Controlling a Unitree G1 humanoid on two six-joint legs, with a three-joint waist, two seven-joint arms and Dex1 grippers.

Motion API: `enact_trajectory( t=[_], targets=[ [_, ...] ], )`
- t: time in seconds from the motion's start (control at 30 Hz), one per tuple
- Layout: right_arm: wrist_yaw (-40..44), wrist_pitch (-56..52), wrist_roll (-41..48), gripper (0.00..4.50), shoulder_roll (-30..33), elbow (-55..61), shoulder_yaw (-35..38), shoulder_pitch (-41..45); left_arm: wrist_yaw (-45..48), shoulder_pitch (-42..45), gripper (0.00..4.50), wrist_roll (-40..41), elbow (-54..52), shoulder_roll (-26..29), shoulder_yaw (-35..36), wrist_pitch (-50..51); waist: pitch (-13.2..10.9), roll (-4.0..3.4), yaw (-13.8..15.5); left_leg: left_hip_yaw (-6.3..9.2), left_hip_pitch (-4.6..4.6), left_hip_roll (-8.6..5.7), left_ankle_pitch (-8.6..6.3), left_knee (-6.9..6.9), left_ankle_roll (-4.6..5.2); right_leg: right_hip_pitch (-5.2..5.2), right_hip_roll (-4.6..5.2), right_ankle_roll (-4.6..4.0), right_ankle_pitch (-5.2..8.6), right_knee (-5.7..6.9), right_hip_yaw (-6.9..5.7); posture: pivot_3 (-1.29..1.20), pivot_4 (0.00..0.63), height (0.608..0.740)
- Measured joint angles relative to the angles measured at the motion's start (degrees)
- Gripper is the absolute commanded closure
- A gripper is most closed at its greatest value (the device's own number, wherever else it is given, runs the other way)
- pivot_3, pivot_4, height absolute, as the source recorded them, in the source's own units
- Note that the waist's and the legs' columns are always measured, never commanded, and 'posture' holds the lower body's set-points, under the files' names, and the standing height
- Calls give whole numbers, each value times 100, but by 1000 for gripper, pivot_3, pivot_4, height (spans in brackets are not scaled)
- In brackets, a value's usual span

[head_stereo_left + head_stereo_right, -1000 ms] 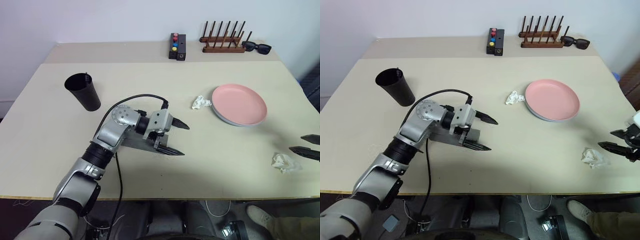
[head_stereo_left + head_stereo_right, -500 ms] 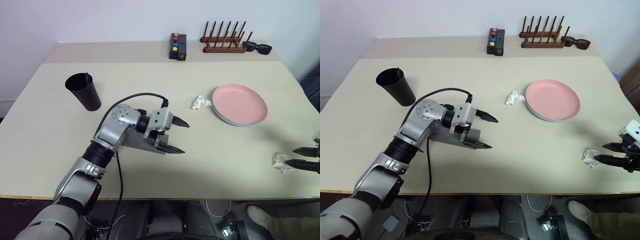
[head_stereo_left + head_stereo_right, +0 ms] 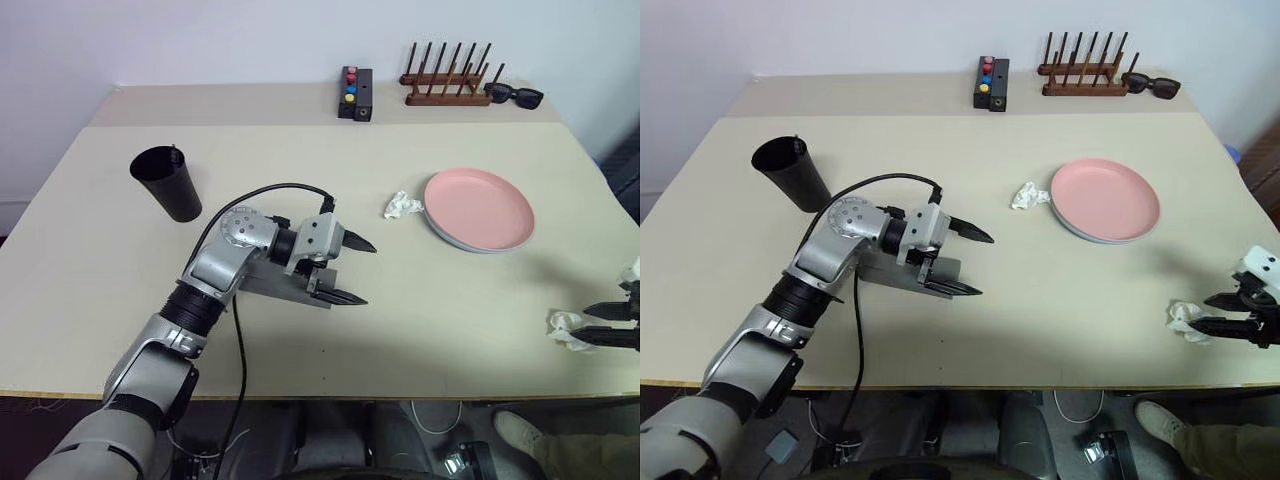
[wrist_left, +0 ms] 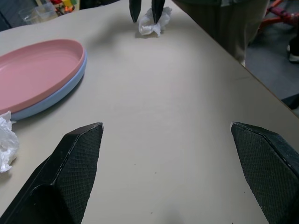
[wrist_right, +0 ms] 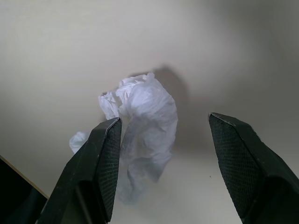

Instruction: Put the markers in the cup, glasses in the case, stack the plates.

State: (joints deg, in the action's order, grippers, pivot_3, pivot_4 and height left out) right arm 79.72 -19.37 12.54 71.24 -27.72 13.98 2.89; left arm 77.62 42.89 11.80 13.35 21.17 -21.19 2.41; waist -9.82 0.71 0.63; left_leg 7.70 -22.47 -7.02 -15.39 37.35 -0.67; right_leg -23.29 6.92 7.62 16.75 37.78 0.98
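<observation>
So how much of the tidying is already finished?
Plates look done: the pink plate sits on the blue one. A marker end shows in the cup. The right end effector hangs open at a crumpled tissue. The glasses and case can't be judged.

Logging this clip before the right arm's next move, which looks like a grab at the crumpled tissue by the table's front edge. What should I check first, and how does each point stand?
1. Right gripper open: ok, its fingers stand apart.
2. Crumpled tissue lined up with it: ok, in the right wrist view it lies between the fingers, nearer one of them.
3. Fingers touching the tissue: cannot tell.
4. Room at the table edge: ok, the tissue lies near the front edge but fully on the top.
5. Left gripper out of the way: ok, open and empty, mid-table.
6. Plates stacked: ok, pink plate sits on the blue plate.
</observation>
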Motion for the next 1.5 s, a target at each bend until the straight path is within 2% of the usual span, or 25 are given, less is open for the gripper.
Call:
enact_trajectory(
  t=[0.07,0.2,0.23,0.5,0.63,0.93,1.2,1.5],
  targets=[
    [7,1,-1,2335,-2,-13,-46,40,2,0,0,0,0,1,0,0,0,0,0,0,0,0,0,0,0,0,0,0,0,0,0,0,150,740],
    [9,5,0,4365,-2,-15,-61,60,3,0,0,0,0,2,0,0,0,0,4,0,0,0,0,1,0,0,0,0,0,0,0,0,150,740],
    [9,6,0,4448,-2,-15,-62,60,3,0,0,0,1,1,0,0,0,0,4,0,0,0,0,1,0,0,0,0,0,0,0,0,150,740],
    [-129,6,30,4448,-51,1,-7,71,-19,0,0,-1,2,-8,0,-2,0,0,2,0,0,0,0,1,0,0,0,0,0,0,0,0,150,740],
    [-372,-183,343,4448,-182,234,306,454,-61,0,0,-1,2,-21,0,-2,0,-1,-28,-1,1,1,0,1,0,0,0,1,-1,0,1,0,150,740],
    [-1286,-414,917,4448,-1065,1042,490,1856,-587,-36,0,-18,18,-53,156,106,-1,1,11,1,-3,2,0,4,0,-2,0,2,-2,0,0,0,150,740],
    [-1767,-250,850,4448,-1811,1050,154,2302,-1466,-68,0,-144,79,-132,415,264,0,1,-7,2,-4,0,0,4,-1,-5,0,5,-4,2,1,0,150,740],
    [-2192,419,489,4448,-2452,296,-272,2678,-2391,-523,0,-143,-816,-141,684,1171,0,0,-3,1,-4,0,1,5,-1,-7,1,5,-4,7,4,0,150,740]
  ],
)
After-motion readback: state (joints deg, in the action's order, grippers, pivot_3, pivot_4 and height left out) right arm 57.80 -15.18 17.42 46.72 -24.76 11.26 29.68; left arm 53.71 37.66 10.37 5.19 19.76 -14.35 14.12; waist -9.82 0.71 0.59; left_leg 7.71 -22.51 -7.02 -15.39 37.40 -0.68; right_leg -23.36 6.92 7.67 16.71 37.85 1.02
